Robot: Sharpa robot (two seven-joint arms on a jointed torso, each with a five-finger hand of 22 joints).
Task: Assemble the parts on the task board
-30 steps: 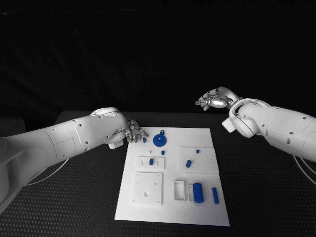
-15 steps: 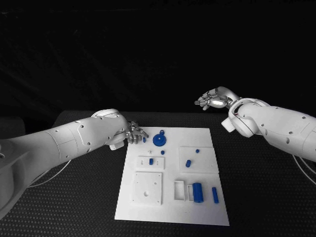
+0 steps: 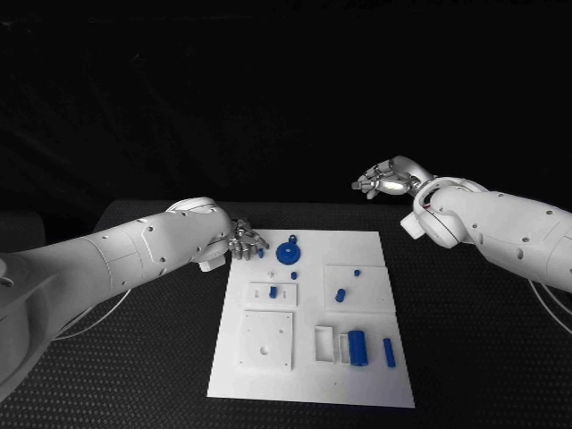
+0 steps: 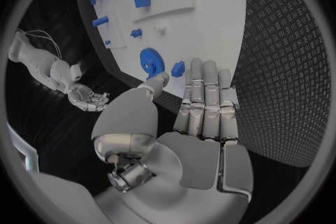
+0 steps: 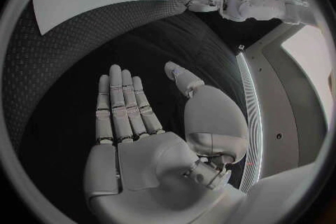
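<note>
Head view: the white rectangular task board (image 3: 315,315) lies mid-table, with small blue plastic parts on it — a round blue gear-like disc (image 3: 288,254) near its far left corner, a blue cylinder (image 3: 357,346) near the near right. The left hand (image 3: 245,239) hovers at the board's far left corner, fingers straight, holding nothing. The right hand (image 3: 390,179) hangs beyond the table's far edge — fingers apparently apart, empty.

The black table (image 3: 131,357) has a textured mat surface; the white task board (image 3: 364,375) lies flat at its centre.
</note>
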